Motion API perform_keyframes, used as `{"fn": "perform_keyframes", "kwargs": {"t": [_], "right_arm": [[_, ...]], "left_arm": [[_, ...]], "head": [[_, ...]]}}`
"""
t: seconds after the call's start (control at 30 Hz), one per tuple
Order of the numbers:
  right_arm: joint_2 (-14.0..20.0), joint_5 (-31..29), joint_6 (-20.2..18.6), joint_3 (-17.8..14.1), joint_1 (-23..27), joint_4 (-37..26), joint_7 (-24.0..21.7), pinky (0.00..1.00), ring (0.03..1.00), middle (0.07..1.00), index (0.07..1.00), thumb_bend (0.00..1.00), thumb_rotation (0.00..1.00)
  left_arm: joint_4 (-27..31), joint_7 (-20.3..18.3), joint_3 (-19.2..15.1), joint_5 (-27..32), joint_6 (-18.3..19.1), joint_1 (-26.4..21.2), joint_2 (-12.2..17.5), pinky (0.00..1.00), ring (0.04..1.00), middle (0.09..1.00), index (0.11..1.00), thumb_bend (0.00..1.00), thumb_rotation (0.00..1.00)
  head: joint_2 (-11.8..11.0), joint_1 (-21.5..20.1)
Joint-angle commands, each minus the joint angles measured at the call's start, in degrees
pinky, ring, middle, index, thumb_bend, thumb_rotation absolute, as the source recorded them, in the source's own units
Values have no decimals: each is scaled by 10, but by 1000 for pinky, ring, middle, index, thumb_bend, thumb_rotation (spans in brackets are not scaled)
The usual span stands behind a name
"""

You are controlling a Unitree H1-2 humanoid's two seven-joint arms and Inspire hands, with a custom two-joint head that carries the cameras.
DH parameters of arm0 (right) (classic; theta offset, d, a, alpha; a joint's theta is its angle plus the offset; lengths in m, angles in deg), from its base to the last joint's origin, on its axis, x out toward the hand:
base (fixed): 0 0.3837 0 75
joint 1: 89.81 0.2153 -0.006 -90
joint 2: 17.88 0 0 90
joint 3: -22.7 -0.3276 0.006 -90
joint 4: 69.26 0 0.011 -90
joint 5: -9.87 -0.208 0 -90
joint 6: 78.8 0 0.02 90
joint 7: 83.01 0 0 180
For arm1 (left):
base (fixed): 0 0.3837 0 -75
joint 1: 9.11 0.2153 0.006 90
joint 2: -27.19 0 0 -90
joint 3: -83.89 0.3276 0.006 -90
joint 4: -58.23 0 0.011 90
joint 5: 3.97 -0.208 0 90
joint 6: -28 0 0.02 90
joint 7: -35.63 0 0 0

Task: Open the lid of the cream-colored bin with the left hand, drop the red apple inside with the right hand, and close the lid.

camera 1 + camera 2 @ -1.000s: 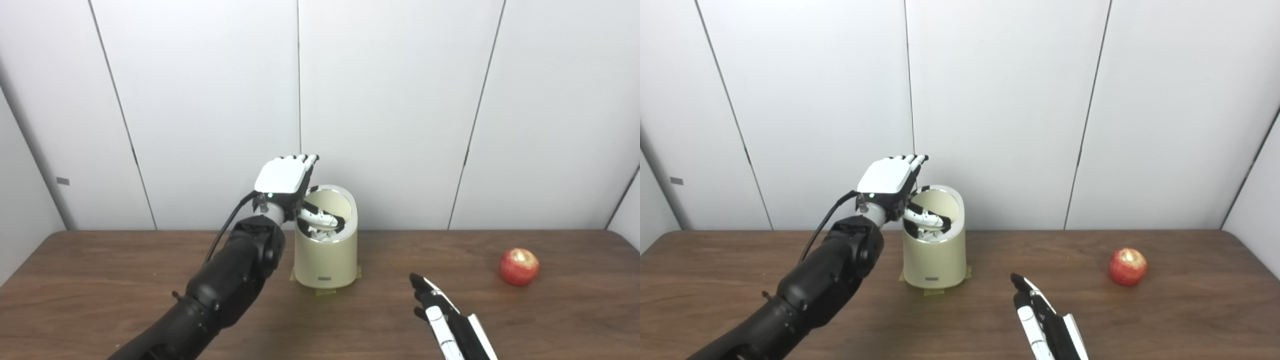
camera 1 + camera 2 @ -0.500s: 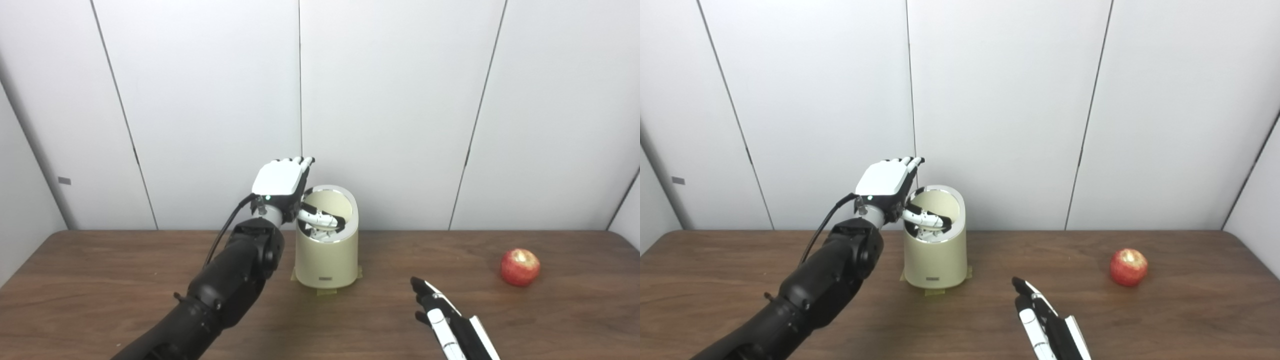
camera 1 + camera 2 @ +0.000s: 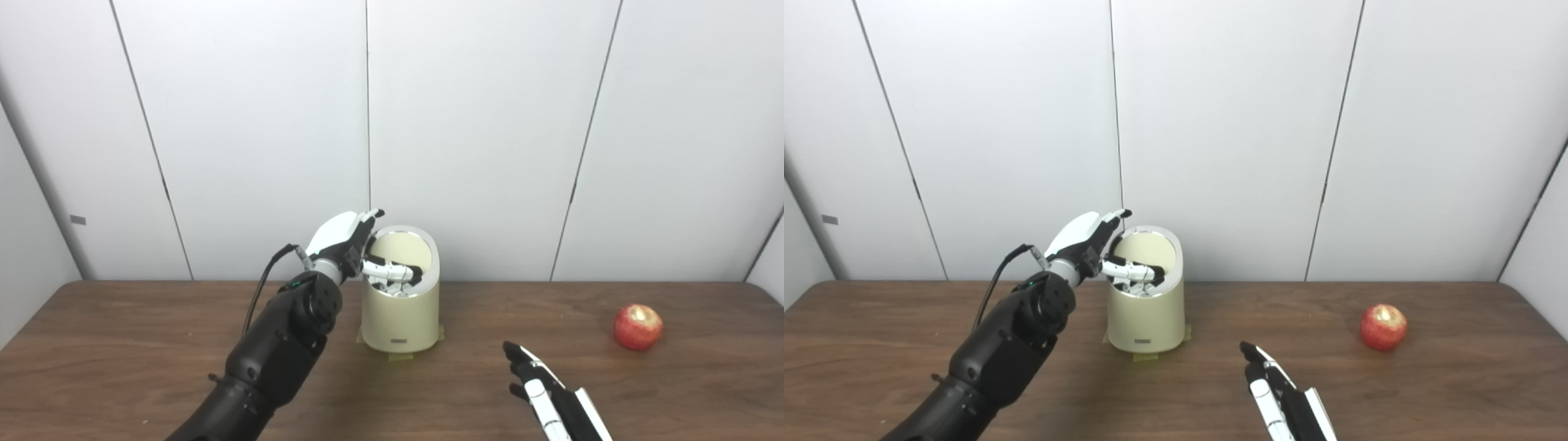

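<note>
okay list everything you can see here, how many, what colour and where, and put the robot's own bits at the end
bin: one, cream, centre of table, standing on yellowish tape; its lid cannot be made out.
apple: one, red, far right of table, apart from both hands.
table: one, dark brown wood, across the foreground.
wall panels: white, behind the table.
left hand: one, white and black, at the bin's top left rim, thumb reaching across the opening.
right hand: one, black and white, open, low over the table, right of the bin.

Bare tabletop (image 3: 520,312) between bin (image 3: 401,312) and apple (image 3: 638,327), left hand (image 3: 343,239) crowding bin mouth
</note>
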Motion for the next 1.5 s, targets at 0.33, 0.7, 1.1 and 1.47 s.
{"fn": "perform_keyframes", "kwargs": {"t": [0.33, 0.7, 1.1, 1.47], "right_arm": [[5, -7, 30, -5, 8, -5, 1, 866, 933, 918, 877, 505, 969], [12, 0, 22, -4, 7, -5, 0, 869, 927, 912, 871, 518, 984], [7, -1, 20, -1, 17, 9, 0, 863, 922, 909, 867, 505, 983], [2, 0, 19, 5, 21, 9, 1, 878, 923, 912, 873, 495, 986]], "left_arm": [[33, 17, -40, 40, -12, -28, -2, 732, 887, 917, 956, 856, 120], [39, 46, -65, 57, -36, -14, 8, 803, 906, 907, 940, 809, 164], [28, 61, -60, 43, -56, -28, 25, 860, 901, 894, 928, 787, 139], [12, 72, -1, -26, -80, -43, 36, 768, 879, 877, 917, 877, 44]], "head": [[1, 0], [4, 4], [2, 4], [3, -1]]}}
